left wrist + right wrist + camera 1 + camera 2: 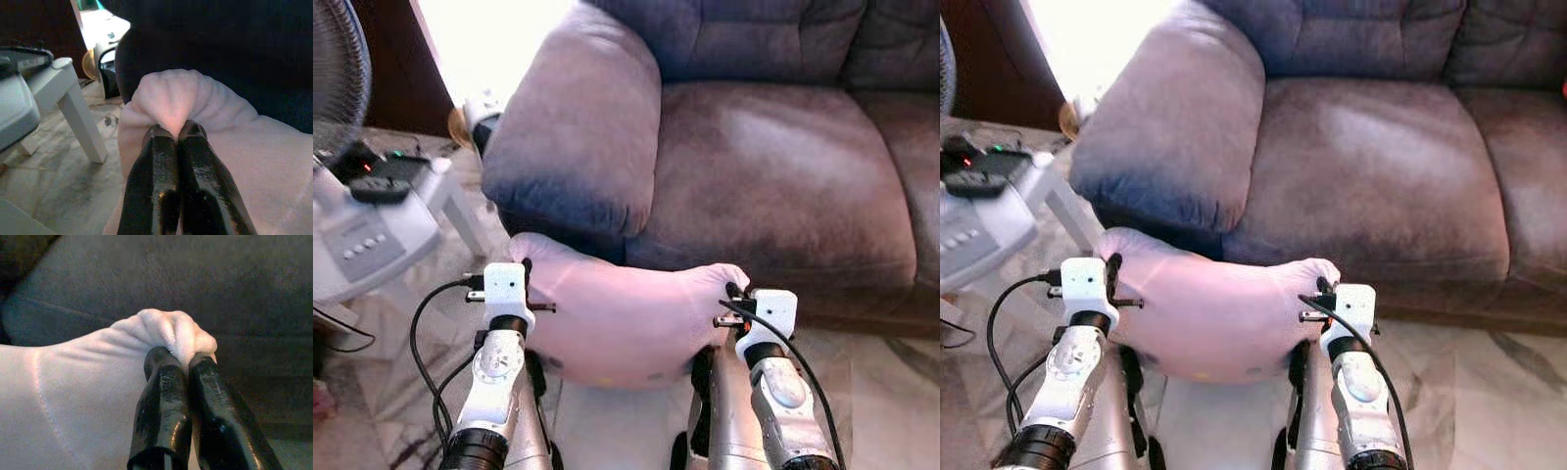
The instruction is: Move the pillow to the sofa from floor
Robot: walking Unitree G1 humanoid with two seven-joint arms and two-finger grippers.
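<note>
At the left, a white side table is seen near the sofa's armrest. The left gripper is clamped tight on one bunched corner of the pink pillow, and the right gripper is pinched shut on the opposite corner. The pillow is held slung between both arms, just before the sofa seat edge. The carry step is judged in hand; a lift and forward reach over the seat is called for, then release

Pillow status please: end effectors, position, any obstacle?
Left end effector and right end effector both shut on pillow corners. Pillow held off floor, before sofa seat. Sofa armrest just ahead-left.
</note>
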